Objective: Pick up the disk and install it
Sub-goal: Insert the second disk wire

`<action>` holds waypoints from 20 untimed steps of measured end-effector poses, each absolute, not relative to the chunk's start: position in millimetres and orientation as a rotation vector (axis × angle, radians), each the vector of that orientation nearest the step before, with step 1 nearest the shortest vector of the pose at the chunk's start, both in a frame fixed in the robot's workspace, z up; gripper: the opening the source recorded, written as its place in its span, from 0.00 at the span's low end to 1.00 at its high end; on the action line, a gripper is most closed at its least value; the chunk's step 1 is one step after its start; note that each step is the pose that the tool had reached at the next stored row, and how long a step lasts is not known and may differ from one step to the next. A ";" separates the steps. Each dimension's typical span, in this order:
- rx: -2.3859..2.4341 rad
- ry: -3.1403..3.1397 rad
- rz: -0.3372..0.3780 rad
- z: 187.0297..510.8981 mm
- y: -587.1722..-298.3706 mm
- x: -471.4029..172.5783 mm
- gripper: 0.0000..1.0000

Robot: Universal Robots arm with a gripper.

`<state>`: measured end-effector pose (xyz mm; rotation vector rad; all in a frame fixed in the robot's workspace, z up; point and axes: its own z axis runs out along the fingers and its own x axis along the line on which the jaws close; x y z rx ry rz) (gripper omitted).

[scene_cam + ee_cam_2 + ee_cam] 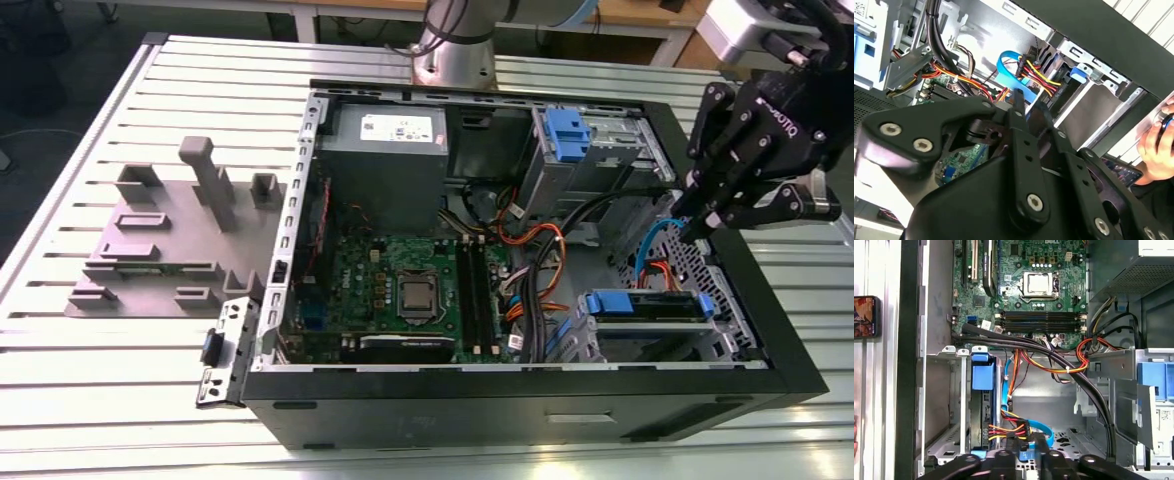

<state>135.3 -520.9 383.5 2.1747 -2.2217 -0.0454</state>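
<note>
Inside case (534, 410), disk (647, 305): dark slab, blue-framed ends.

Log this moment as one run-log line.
claw: part open, empty | place: over open case, the exterior view's right | disk: in drive cage, not held

Was a silver tubular metal arm (454, 45). Carried a matte black linked-bar gripper (697, 225), pinned by silver screws (1034, 202) and marked with white lettering (777, 115).
</note>
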 end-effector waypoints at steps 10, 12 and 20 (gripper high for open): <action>2.167 -2.217 -0.059 378.8 -520.5 140.2 0.31; 2.167 -2.217 -0.059 378.4 -520.6 140.2 0.31; 2.166 -2.216 -0.060 375.3 -520.6 140.8 0.31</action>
